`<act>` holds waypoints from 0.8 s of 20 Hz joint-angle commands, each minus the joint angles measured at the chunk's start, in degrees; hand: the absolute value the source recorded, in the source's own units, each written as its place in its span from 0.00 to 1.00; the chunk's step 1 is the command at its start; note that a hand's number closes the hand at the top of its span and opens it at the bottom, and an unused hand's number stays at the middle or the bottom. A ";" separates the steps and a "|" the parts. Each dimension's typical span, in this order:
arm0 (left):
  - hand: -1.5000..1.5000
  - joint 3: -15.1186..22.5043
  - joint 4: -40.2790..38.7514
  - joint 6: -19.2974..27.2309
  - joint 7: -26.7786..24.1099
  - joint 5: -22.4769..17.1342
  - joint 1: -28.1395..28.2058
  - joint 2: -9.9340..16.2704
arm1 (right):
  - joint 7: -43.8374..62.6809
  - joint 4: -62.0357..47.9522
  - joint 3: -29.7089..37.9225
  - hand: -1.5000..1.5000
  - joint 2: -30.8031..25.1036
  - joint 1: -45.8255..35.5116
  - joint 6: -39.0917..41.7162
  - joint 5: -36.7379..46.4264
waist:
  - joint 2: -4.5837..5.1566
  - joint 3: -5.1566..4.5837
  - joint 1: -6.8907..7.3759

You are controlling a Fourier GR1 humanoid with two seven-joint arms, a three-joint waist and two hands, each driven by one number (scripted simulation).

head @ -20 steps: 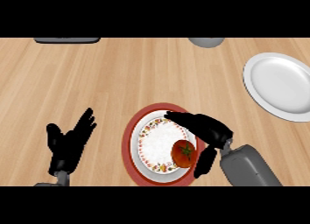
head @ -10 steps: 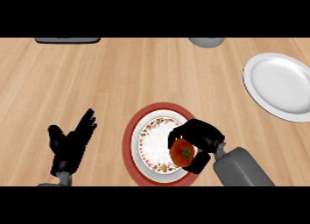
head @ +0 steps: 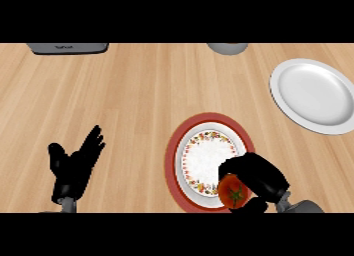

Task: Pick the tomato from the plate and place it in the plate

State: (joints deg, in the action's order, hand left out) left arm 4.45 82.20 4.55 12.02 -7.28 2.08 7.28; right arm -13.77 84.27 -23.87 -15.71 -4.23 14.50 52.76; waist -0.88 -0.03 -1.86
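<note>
A red tomato (head: 233, 193) with a green stem sits at the lower right edge of the red-rimmed patterned plate (head: 196, 135). My right hand (head: 258, 176) is curled round the tomato from the right, with fingers over its top and the thumb below. The plain white plate (head: 315, 96) lies at the upper right of the wooden counter. At the lower left my left hand (head: 74, 165) rests open, fingers up, holding nothing.
A grey appliance (head: 68, 48) stands at the counter's far left edge and a grey round object (head: 227, 48) at the far edge near the middle. Bare wood stretches between the two plates.
My right hand has pulled back toward the lower right and closed its fingers round the tomato. The left hand has stayed put.
</note>
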 commanded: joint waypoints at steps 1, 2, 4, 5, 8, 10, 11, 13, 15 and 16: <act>0.50 -0.89 1.43 0.12 0.13 -0.38 2.08 0.77 | -1.67 11.02 1.10 1.00 -9.00 14.31 -8.60 3.70 | -0.23 -0.01 -2.06; 0.50 -0.91 2.27 0.52 2.61 -0.80 0.46 0.55 | -3.67 14.44 3.41 1.00 -9.28 17.22 -10.96 1.08 | -0.06 0.04 -2.00; 0.50 -0.65 1.21 0.73 1.05 -0.77 1.56 -0.51 | -6.38 20.66 6.03 1.00 -6.54 19.45 -15.02 -3.56 | -0.03 0.03 -1.97; 0.50 -1.87 1.62 -1.36 0.44 -1.45 2.40 2.00 | -8.12 22.93 8.21 1.00 -7.12 19.70 -15.29 -6.08 | 0.13 0.03 -1.05; 0.50 -1.42 -0.25 -0.72 0.76 -0.56 -0.19 1.21 | -11.81 27.47 11.78 1.00 -6.23 27.10 -21.36 -9.83 | 0.43 0.06 -1.14; 0.50 0.80 2.48 0.11 1.40 0.65 1.58 -0.01 | -9.97 34.67 15.39 1.00 -6.75 30.46 -18.39 -15.70 | 0.39 0.03 -0.52; 0.50 -0.54 0.61 -0.93 0.64 -0.77 0.03 0.07 | -10.63 32.18 17.05 1.00 -4.85 29.70 -19.06 -18.75 | 0.64 0.04 0.10; 0.50 -0.38 0.45 -0.63 0.43 0.05 -0.27 0.17 | -9.47 33.00 20.54 1.00 -3.75 29.70 -18.63 -22.99 | 0.75 0.04 0.69; 0.50 1.11 1.57 0.28 1.91 0.70 -0.46 -1.16 | -6.77 36.07 22.94 1.00 -2.90 31.51 -16.43 -28.39 | 0.72 0.04 0.74; 0.50 -0.27 3.24 -2.24 1.79 -1.26 0.76 0.88 | -8.59 33.11 29.01 1.00 -4.60 30.30 -15.99 -33.14 | 0.72 0.08 1.08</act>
State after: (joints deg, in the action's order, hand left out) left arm 4.21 83.60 3.66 13.01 -7.67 2.47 7.54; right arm -22.26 116.72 -3.47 -20.17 24.99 -2.64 29.79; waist -0.30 0.02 -1.59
